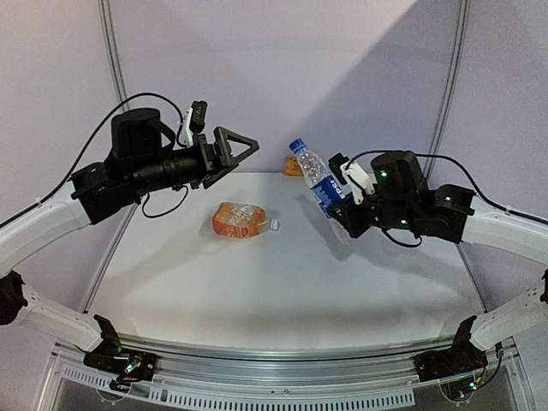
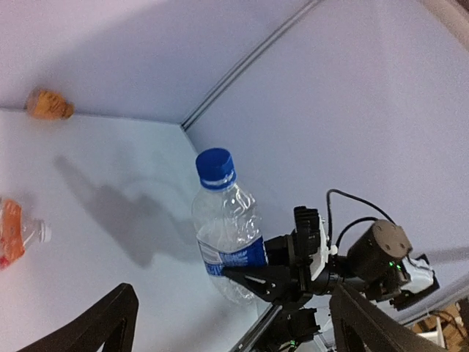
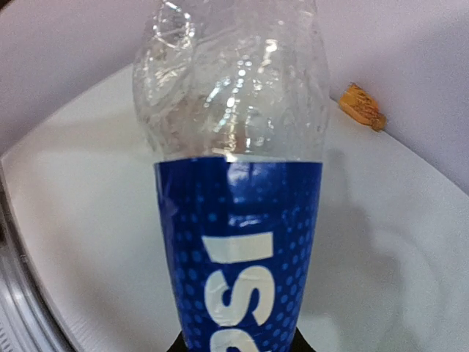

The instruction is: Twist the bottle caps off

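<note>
My right gripper (image 1: pixel 336 204) is shut on the blue label of the slim clear water bottle (image 1: pixel 321 184) and holds it tilted above the table. Its dark blue cap (image 1: pixel 296 145) is on and points up and to the left. In the right wrist view the bottle (image 3: pixel 234 147) fills the frame and hides the fingers. My left gripper (image 1: pixel 242 156) is open and empty in the air, to the left of the cap. In the left wrist view the cap (image 2: pixel 215 168) is ahead, between the spread fingers (image 2: pixel 110 323). The orange bottle (image 1: pixel 237 220) lies on the table with its white cap (image 1: pixel 275 225) on.
A small brown object (image 1: pixel 293 167) lies at the back of the white table (image 1: pixel 282 282), near the wall. It also shows in the left wrist view (image 2: pixel 49 104) and the right wrist view (image 3: pixel 361 106). The orange bottle (image 2: pixel 9 233) is at the left edge of the left wrist view.
</note>
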Action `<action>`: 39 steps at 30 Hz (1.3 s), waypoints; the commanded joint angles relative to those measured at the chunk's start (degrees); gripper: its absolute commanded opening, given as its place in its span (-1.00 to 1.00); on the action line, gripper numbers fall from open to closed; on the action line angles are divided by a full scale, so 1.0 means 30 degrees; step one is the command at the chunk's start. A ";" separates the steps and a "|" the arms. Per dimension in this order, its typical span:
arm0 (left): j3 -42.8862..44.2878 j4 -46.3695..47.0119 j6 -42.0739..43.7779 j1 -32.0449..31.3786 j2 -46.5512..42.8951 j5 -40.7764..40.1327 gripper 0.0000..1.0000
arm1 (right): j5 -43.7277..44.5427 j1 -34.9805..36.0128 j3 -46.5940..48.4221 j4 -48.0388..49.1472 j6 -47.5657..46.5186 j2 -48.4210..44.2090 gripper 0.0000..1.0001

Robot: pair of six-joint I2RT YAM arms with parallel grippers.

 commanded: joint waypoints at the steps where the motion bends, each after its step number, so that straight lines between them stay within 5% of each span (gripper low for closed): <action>1: -0.1771 0.6991 0.3891 0.0744 -0.0954 0.4356 0.87 | -0.9186 -0.0420 -0.1824 0.3416 0.1220 -0.1969 -1.00; 13: 0.0684 0.7653 0.4511 0.1604 0.2461 1.0185 0.74 | -1.2541 -0.0519 -0.2247 0.3890 0.1717 -0.2695 -1.00; 26: 0.1823 0.7086 0.4261 0.1598 0.3791 1.1440 0.12 | -1.2490 -0.0515 -0.2227 0.4129 0.2092 -0.2668 -1.00; 39: 0.1898 0.6035 0.4563 0.1598 0.3970 0.9952 0.60 | -1.2764 -0.0519 -0.2158 0.4111 0.2118 -0.2668 -1.00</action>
